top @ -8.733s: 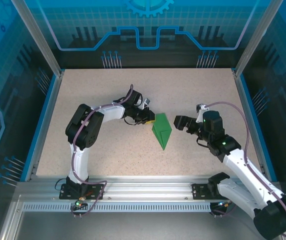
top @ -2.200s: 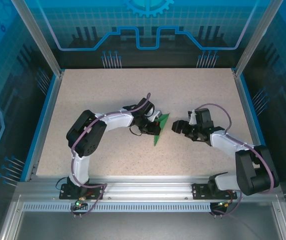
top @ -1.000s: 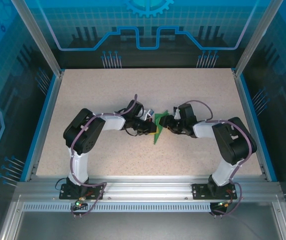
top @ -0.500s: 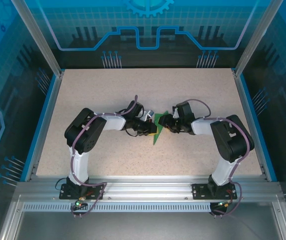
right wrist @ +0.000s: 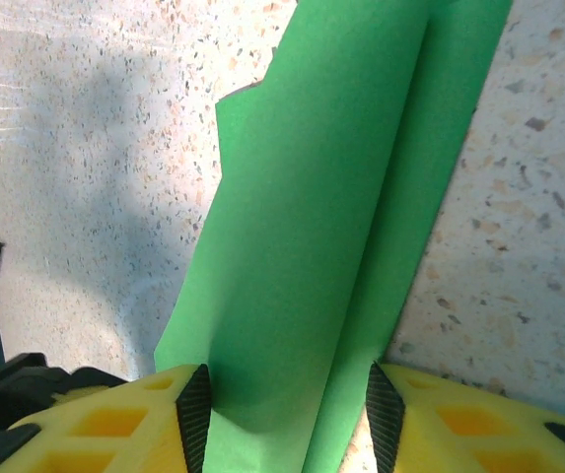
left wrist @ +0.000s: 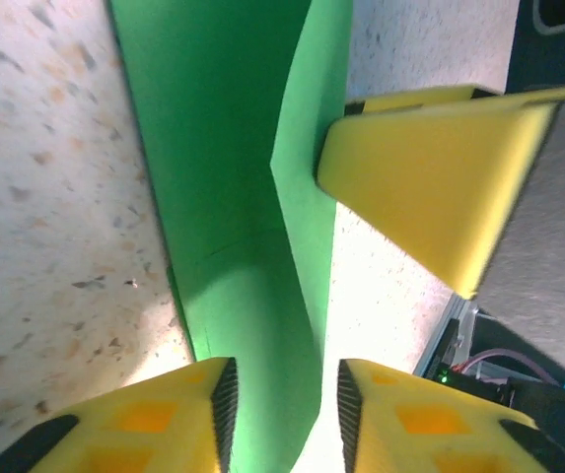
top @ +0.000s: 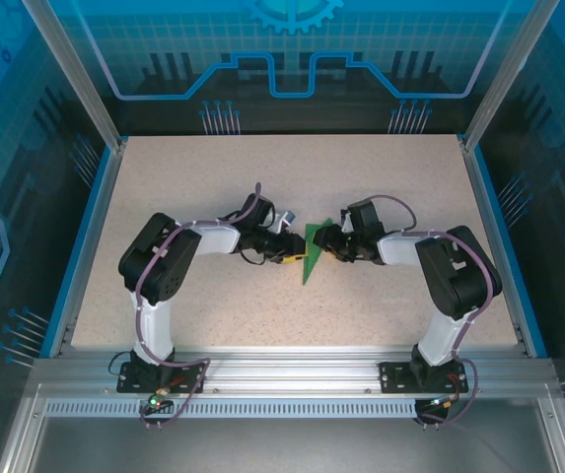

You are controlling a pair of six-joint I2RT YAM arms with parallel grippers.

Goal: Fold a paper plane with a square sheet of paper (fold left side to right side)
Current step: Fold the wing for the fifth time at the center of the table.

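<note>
Since a second ago the left claw (top: 288,256) has backed a little toward 9 o'clock and its jaws have parted; the right claw (top: 327,242) and the paper have barely shifted.

From the top camera: two arms, two claws and one green piece, the paper plane (top: 311,254), near the middle of the speckled surface (top: 213,177). It is a slim dart with its tip pointing to about 6 o'clock. The left claw is at its 9 o'clock side and the right claw at its 3 o'clock side, both close against it.

Left wrist camera: three yellow fingers are visible. Two of them are the left claw's (left wrist: 282,384) own, at 6 o'clock, standing apart with the creased paper plane (left wrist: 233,148) running through the gap. They are open and not pinching it. The third finger (left wrist: 430,158), at 2 o'clock, belongs to the right claw and sits at the paper's edge.

Right wrist camera: two yellow fingers at 6 o'clock. The right claw (right wrist: 287,394) is open, straddling the paper plane (right wrist: 331,197). The paper fills the gap between the fingers, shows one long crease, and runs up toward 1 o'clock across the surface (right wrist: 95,128)
</note>
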